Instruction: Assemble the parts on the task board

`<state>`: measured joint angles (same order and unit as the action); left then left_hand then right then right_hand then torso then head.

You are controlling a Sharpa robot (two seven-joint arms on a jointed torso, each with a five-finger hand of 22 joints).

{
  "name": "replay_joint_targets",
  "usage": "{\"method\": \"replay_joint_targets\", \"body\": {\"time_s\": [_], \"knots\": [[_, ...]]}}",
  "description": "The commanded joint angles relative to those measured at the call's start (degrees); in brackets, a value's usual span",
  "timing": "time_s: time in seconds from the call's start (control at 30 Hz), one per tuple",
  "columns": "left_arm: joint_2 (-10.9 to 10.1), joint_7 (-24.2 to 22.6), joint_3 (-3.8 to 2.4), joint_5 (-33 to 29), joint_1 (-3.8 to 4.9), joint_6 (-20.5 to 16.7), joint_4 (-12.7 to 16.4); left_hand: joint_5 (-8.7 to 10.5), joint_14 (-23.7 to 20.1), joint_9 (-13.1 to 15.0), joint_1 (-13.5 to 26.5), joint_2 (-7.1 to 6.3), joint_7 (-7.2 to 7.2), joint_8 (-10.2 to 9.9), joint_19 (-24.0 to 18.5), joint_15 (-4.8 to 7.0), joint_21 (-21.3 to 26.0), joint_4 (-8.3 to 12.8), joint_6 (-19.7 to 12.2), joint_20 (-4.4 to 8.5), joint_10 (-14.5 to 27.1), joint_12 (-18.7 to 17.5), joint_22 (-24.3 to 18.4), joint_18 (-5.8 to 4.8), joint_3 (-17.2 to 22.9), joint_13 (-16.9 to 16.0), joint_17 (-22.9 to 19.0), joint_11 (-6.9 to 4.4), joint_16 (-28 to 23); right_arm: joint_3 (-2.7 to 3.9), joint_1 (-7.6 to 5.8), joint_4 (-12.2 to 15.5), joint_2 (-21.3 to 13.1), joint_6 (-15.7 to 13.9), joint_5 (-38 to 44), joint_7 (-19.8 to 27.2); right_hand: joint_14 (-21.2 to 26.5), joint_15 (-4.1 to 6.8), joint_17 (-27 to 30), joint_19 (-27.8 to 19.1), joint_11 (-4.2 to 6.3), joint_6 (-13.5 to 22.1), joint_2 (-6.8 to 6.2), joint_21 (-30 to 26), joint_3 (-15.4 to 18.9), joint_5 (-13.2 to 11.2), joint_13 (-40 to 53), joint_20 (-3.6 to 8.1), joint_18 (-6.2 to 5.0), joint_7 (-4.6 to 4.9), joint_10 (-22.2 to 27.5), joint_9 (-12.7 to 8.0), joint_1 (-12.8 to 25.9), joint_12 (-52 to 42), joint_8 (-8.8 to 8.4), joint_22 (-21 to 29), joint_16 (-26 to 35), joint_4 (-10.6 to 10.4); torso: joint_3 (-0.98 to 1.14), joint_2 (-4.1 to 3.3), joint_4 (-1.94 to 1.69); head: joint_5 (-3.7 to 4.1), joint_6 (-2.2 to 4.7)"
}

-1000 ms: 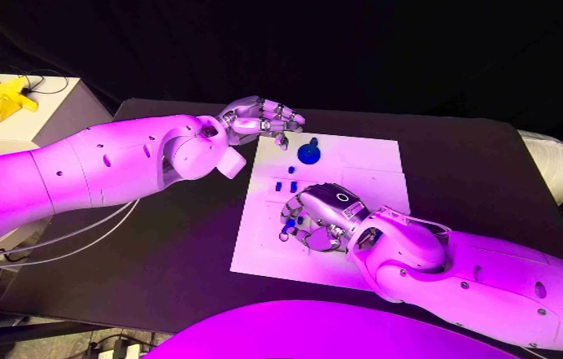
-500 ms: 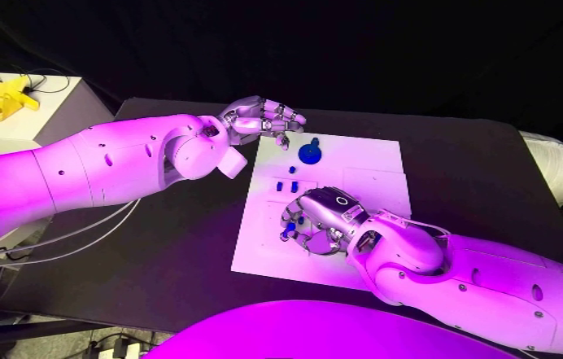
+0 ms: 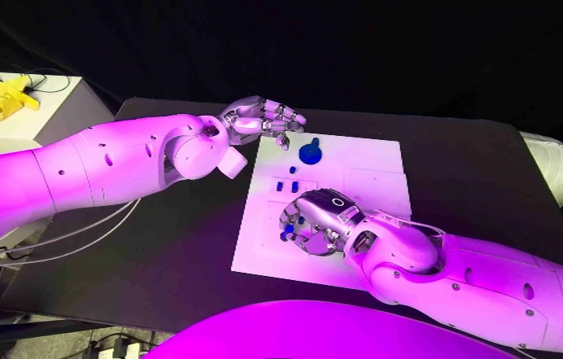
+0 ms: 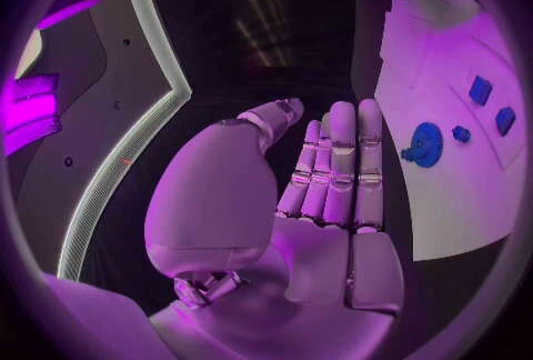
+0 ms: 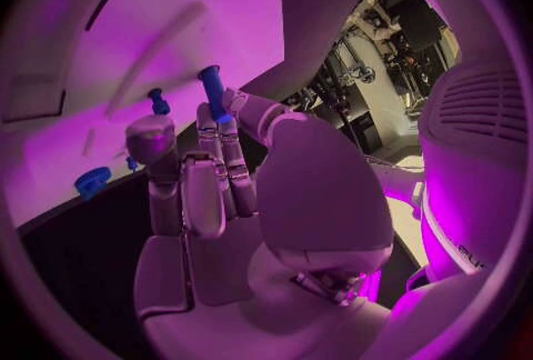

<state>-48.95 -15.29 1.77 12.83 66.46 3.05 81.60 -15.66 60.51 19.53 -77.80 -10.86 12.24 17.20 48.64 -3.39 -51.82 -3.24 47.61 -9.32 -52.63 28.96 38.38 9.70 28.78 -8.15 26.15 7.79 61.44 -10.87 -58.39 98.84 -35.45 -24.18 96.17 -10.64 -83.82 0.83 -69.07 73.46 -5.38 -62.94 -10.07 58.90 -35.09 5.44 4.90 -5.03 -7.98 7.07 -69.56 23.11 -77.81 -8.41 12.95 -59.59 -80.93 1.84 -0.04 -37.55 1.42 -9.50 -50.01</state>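
The white task board (image 3: 364, 172) lies in the middle of the black table. On its far part sit a blue gear (image 3: 310, 153) and three small blue parts (image 3: 292, 168) (image 3: 279, 186) (image 3: 294, 186). My right hand (image 3: 319, 221) is well above the board's near left part and pinches a blue peg (image 5: 211, 89) between thumb and fingers; the peg (image 3: 287, 230) shows at the fingertips. My left hand (image 3: 264, 120) hovers at the board's far left corner, holding nothing, and its fingers (image 4: 338, 156) stand side by side, apart from the thumb. The gear (image 4: 425, 145) lies just nearer than them.
A white side table (image 3: 41, 119) with a yellow object (image 3: 15, 94) stands at the far left. Cables (image 3: 71, 241) hang off the table's left edge. Bare black tabletop (image 3: 469, 164) lies to the right of the board.
My right hand has shifted slightly nearer and to the left over the board with the peg in it. My left hand has stayed where it was.
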Motion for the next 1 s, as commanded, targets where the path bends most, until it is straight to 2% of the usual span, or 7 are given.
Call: {"method": "replay_joint_targets", "body": {"time_s": [0.03,0.37,0.43,0.57,0.6,0.7,1.0], "knots": [[0.0,-0.5,-0.02,-0.1,0.0,1.1,0.1,0.06,0.0,0.0,-0.1,0.29,-0.26,0.1,0.2,-0.24,0.2,-0.2,-0.1,-0.02,0.1,0.2,0.0,0.84,-0.2,0.1,-0.1,0.12,-0.2,-0.02,0.11,-0.2,0.2,2.1,1.1,-0.1,-2.0,0.17,0.0,-0.4,1.94,0.1,0.88,-0.2,-0.1,-0.4,1.0,0.16,0.63,0.4,-2.2,0.1,0.2,-0.1,-0.21,-0.1,-0.2,0.5,0.0,-0.04,0.02,-0.01,0.01],[0.0,-0.5,-0.02,-0.1,0.0,1.1,0.1,0.06,0.0,0.0,-0.1,0.29,-0.26,0.1,0.2,-0.24,0.2,-0.2,-0.1,-0.02,0.1,0.2,0.0,0.84,-0.2,0.1,-0.1,0.12,-0.2,-0.11,0.3,-0.7,0.6,3.4,1.1,-0.3,-2.0,0.13,0.2,-0.6,1.88,0.2,1.13,-0.5,0.1,-1.5,1.0,0.12,0.57,0.42,-2.1,0.1,0.5,0.3,-0.39,0.1,-0.1,0.8,0.02,-0.01,0.01,-0.09,0.01],[0.0,-0.5,-0.02,-0.1,0.0,1.1,0.1,0.06,0.0,0.0,-0.1,0.29,-0.26,0.1,0.2,-0.24,0.2,-0.2,-0.1,-0.02,0.1,0.2,0.0,0.84,-0.2,0.1,-0.1,0.12,-0.2,-0.13,0.31,-0.8,0.6,3.4,1.0,-0.2,-2.0,-0.17,0.2,-0.8,1.5,1.3,1.07,-0.8,0.0,-1.9,0.8,-0.02,0.57,0.82,-1.0,-0.2,1.1,1.1,-1.13,0.2,-0.1,0.9,0.02,0.0,0.02,-0.1,0.01],[0.0,-0.5,-0.02,-0.1,0.0,1.1,0.1,0.06,0.0,0.0,-0.1,0.29,-0.26,0.1,0.2,-0.24,0.2,-0.2,-0.1,-0.02,0.1,0.2,0.0,0.84,-0.2,0.1,-0.1,0.12,-0.2,-0.17,0.33,-0.9,0.7,2.8,0.5,0.3,-2.0,-1.14,0.1,-1.0,0.27,4.1,0.26,-1.2,-0.3,-2.2,0.1,-0.76,0.6,2.04,1.4,-1.0,2.3,2.8,-3.11,0.3,-0.3,1.1,0.02,0.02,0.04,-0.13,0.01],[0.0,-0.5,-0.02,-0.1,0.0,1.1,0.1,0.06,0.0,0.0,-0.1,0.29,-0.26,0.1,0.2,-0.24,0.2,-0.2,-0.1,-0.02,0.1,0.2,0.0,0.84,-0.2,0.1,-0.1,0.12,-0.2,-0.18,0.33,-1.0,0.7,2.6,0.4,0.5,-1.9,-1.68,0.1,-1.1,-0.39,5.3,-0.42,-1.6,-0.3,-2.3,-0.5,-1.14,0.59,2.66,3.1,-1.3,2.8,3.8,-3.98,0.6,-0.3,1.1,0.02,0.02,0.04,-0.12,0.01],[0.0,-0.5,-0.02,-0.1,0.0,1.1,0.1,0.06,0.0,0.0,-0.1,0.29,-0.26,0.1,0.2,-0.24,0.2,-0.2,-0.1,-0.02,0.1,0.2,0.0,0.84,-0.2,0.1,-0.1,0.12,-0.2,-0.2,0.34,-1.0,0.6,2.1,0.1,0.9,-1.7,-2.44,0.6,-1.6,-1.27,7.0,-1.94,-2.6,0.1,-2.4,-1.2,-1.89,0.39,3.4,5.5,-1.8,3.8,4.7,-5.22,1.3,-0.2,1.2,0.03,0.04,0.05,-0.15,0.01],[-0.1,-0.5,-0.02,-0.1,0.0,1.2,0.1,0.06,0.0,0.0,-0.1,0.29,-0.26,0.1,0.2,-0.24,0.2,-0.2,-0.1,-0.02,0.1,0.2,0.0,0.84,-0.2,0.1,-0.1,0.12,-0.2,-0.23,0.34,-1.0,0.3,0.3,-0.3,2.0,-1.2,-2.96,2.1,-2.8,-1.82,8.2,-3.07,-5.2,2.1,-1.8,-1.2,-2.65,-0.23,3.61,9.9,-2.3,3.6,4.4,-6.32,3.4,0.4,1.6,0.04,0.01,0.03,-0.16,0.01]]}}
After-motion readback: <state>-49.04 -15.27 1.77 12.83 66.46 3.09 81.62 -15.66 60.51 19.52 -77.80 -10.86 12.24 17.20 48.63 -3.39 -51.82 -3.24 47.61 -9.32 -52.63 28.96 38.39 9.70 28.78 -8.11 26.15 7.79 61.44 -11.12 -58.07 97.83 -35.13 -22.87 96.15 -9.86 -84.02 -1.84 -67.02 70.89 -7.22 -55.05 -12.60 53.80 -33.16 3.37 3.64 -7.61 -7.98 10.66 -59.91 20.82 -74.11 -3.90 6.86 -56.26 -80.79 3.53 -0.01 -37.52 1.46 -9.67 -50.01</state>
